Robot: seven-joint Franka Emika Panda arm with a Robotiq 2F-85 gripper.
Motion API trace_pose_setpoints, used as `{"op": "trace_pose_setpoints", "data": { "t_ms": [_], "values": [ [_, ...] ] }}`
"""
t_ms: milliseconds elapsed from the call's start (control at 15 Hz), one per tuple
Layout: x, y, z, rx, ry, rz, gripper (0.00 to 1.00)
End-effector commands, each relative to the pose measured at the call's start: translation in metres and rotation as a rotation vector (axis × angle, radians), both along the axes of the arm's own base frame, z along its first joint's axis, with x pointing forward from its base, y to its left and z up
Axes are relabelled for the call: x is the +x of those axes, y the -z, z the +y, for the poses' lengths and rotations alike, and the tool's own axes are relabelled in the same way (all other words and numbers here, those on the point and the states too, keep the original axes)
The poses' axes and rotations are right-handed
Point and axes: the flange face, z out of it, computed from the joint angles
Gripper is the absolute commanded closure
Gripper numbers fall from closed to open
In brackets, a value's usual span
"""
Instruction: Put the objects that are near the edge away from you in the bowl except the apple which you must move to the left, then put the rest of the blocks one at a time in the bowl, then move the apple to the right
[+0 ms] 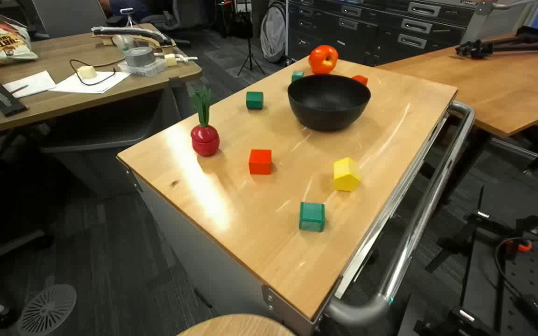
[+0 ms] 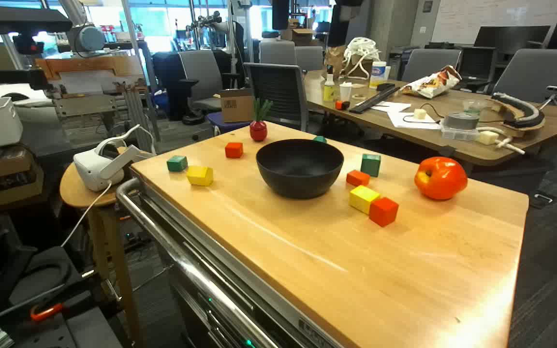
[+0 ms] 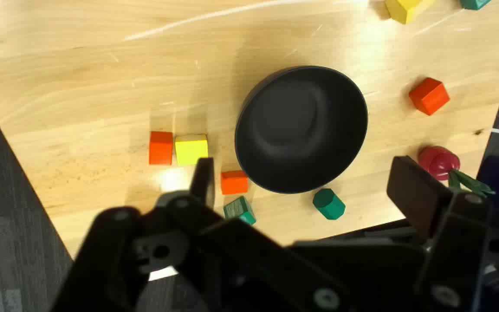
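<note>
Seen from the wrist, the claw [image 3: 305, 173] is nearest, its two fingers wide apart. On the scuffed wooden table [image 2: 428, 270] I count three red-orange blocks [image 2: 383, 211], two yellow blocks [image 2: 364, 199] and three green blocks [image 2: 371, 165], all flat-sided, around one smooth black bowl [image 2: 300, 177]. One shiny round apple [image 2: 441, 178] sits near the edge; farthest in an exterior view stands one green-stalked toy fruit [image 2: 258, 131].

White plastic VR headset [image 2: 92, 169] on round wooden stool [image 2: 78, 197]; shiny printed chip bag [image 1: 7, 42], white paper sheets [image 1: 70, 85] on brown wooden desk [image 1: 63, 49].
</note>
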Motion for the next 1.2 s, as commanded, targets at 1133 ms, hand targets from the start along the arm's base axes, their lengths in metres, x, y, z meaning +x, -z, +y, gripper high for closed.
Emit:
{"op": "trace_pose_setpoints", "data": {
  "t_ms": [1133],
  "values": [
    [0.096, 0.025, 0.16, -0.163, -0.165, -0.192, 0.0]
  ]
}}
